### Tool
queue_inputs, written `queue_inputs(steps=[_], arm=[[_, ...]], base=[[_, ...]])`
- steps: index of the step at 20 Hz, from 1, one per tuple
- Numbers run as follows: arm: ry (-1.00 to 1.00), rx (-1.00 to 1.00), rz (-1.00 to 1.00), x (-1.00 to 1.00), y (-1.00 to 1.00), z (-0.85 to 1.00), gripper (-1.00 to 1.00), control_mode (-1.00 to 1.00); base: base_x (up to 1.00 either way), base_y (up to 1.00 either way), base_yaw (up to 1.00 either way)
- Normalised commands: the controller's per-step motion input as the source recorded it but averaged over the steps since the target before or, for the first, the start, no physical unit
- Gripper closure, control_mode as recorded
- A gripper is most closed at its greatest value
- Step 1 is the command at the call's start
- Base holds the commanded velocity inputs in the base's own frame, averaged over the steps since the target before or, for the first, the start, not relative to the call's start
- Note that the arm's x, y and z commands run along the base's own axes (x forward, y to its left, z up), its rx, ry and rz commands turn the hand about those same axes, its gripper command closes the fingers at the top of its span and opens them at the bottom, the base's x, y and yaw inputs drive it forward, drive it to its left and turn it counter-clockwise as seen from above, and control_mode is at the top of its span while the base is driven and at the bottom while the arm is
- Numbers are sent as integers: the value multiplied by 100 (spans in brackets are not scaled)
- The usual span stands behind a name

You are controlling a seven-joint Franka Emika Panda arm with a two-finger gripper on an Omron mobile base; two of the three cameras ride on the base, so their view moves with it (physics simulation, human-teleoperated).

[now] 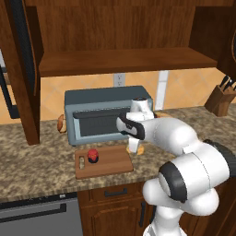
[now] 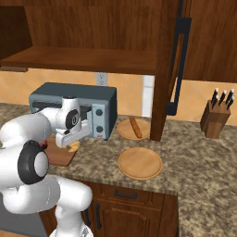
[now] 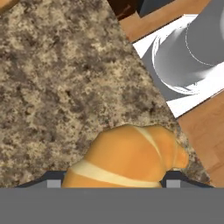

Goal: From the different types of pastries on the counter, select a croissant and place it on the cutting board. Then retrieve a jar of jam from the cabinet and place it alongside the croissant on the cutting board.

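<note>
The croissant (image 3: 131,158), golden with pale stripes, sits between my two finger tips, and my gripper (image 3: 113,183) is shut on it. It hangs just above the speckled counter (image 3: 65,87). In the left base view the gripper (image 1: 134,148) points down beside the right edge of the cutting board (image 1: 110,162), with the croissant (image 1: 141,150) peeking out under it. A small red jar of jam (image 1: 93,156) stands on the board's left half. From the right, the gripper (image 2: 69,140) holds the croissant (image 2: 73,147) by the cutting board (image 2: 61,156). The cabinet (image 1: 120,60) shelf spans overhead.
A blue-grey toaster oven (image 1: 108,113) stands right behind the board. A brown pastry (image 1: 60,123) lies to its left. The long loaf (image 2: 135,127) rests on a round plate, with a bare round wooden plate (image 2: 140,163) in front. A knife block (image 2: 215,118) stands far right.
</note>
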Motion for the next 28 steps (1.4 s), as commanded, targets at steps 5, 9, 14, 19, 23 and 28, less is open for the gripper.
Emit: queue_inputs(steps=[5,9,14,19,23,28], arm=[[0,0,1,33,96,-1,100,-100],[0,0,0,0,80,-8,100,-100],[-2,0,0,1,44,-24,100,-100],[-10,0,0,1,35,-37,100,-100],[-14,-2,0,0,12,-31,100,-100],[-12,0,0,13,0,-19,100,-100]], base=[[0,0,0],[0,0,0],[0,0,0],[0,0,0],[0,0,0],[0,0,0]])
